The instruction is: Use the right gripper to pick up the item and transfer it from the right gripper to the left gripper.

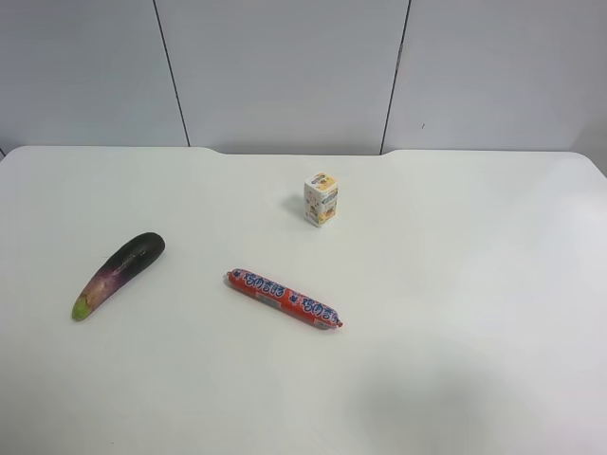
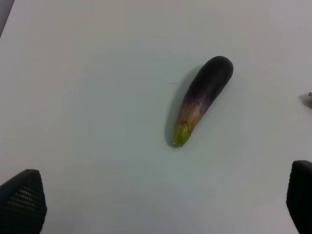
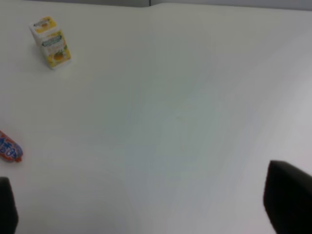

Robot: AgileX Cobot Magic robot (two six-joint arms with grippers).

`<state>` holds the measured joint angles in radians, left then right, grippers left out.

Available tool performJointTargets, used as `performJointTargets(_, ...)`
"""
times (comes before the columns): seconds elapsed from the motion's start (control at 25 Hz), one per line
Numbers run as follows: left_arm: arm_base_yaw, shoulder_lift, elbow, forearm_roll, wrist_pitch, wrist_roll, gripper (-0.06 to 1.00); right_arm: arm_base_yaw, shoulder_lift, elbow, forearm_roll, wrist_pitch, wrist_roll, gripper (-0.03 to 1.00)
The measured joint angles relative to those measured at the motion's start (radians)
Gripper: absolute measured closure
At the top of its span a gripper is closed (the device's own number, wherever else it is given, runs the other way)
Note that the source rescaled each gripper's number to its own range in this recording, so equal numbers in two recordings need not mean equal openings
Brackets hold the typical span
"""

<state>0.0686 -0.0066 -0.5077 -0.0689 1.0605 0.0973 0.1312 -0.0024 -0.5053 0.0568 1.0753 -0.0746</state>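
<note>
The dark purple eggplant [image 1: 119, 273] lies on the white table [image 1: 455, 313] at the exterior high view's left, its yellow-green stem tip toward the front. The left wrist view shows it whole [image 2: 202, 99], lying free ahead of the left gripper [image 2: 163, 207]. That gripper's black fingertips [image 2: 22, 204] stand wide apart with nothing between them. The right gripper [image 3: 146, 207] is open and empty over bare table; its fingertips [image 3: 287, 197] show at the frame's corners. Neither arm shows in the exterior high view.
A red printed sausage stick [image 1: 284, 298] lies near the table's middle; its end shows in the right wrist view [image 3: 9, 147]. A small white-yellow carton [image 1: 321, 199] stands upright farther back, also in the right wrist view [image 3: 50, 43]. A grey panelled wall [image 1: 285, 66] rises behind the table.
</note>
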Motion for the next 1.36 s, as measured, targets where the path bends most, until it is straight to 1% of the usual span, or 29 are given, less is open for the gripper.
performJointTargets(1.36,0.0,0.0,0.0,0.0,-0.003,0.0,-0.06,0.0,0.0,0.0,0.0,0.0,0.0,-0.03)
